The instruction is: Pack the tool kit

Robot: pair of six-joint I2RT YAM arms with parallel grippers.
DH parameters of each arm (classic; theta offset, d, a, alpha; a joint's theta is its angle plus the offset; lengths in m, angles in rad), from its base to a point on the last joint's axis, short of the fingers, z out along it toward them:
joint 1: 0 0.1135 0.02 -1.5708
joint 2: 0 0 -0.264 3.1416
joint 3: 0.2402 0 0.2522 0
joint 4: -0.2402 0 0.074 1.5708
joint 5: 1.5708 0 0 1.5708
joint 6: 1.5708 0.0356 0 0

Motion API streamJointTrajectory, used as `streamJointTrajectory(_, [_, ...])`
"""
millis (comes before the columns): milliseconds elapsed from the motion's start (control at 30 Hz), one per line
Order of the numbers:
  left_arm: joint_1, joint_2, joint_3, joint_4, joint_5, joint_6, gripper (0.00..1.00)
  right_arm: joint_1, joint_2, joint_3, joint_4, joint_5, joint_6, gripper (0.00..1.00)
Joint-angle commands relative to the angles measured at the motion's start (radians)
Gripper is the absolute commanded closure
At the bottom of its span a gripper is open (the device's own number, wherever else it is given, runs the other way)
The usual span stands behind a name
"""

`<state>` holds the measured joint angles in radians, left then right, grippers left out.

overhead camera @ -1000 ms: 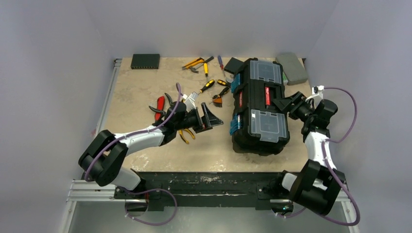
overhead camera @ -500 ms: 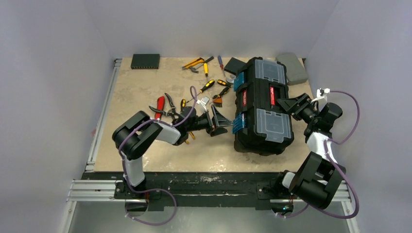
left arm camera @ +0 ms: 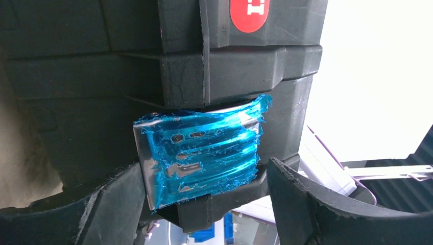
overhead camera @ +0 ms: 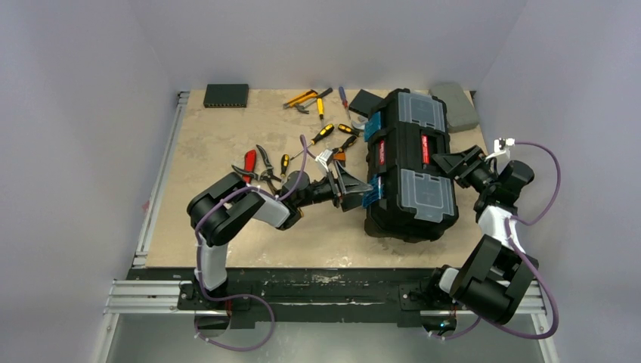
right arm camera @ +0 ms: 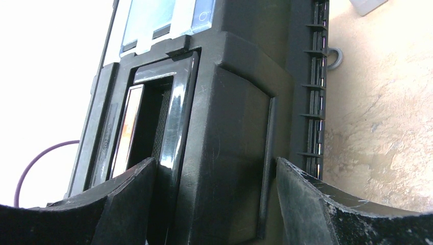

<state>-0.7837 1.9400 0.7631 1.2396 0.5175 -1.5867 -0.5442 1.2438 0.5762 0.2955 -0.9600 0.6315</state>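
The black toolbox [overhead camera: 408, 162] lies lid up at the table's right, its lid shut. My left gripper [overhead camera: 354, 189] is open at its left side, jaws straddling the near blue latch [overhead camera: 370, 193]. In the left wrist view the scuffed blue latch [left arm camera: 201, 153] sits between my fingers [left arm camera: 117, 204]; one finger touches its edge and the other stands a little off. My right gripper [overhead camera: 447, 161] is shut on the toolbox's right side. In the right wrist view it [right arm camera: 215, 163] clamps a raised black block [right arm camera: 230, 143] beside the handle recess. Yellow-black screwdrivers [overhead camera: 321, 134] and red-handled pliers [overhead camera: 248, 162] lie loose on the table.
A grey case [overhead camera: 456, 106] sits behind the toolbox at the back right. A flat black box [overhead camera: 225, 94] lies at the back left and a small black box [overhead camera: 364, 100] by the toolbox's far corner. More tools [overhead camera: 306, 98] are scattered at the back.
My left arm has swung right from the loose tools to the toolbox's near latch, and its jaws have narrowed. The toolbox shifted slightly with my right gripper holding it.
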Motion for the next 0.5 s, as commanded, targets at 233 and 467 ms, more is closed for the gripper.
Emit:
streamJointTrajectory(233, [-0.078, 0.036, 0.18, 0.185, -0.011, -0.091, 0.3, 0.035, 0.089, -0.112, -0.313, -0.039, -0.046, 0.99])
streamJointTrajectory(467, [-0.083, 0.094, 0.248, 0.185, -0.021, -0.104, 0.56, 0.036, 0.061, -0.09, -0.368, -0.015, -0.076, 0.99])
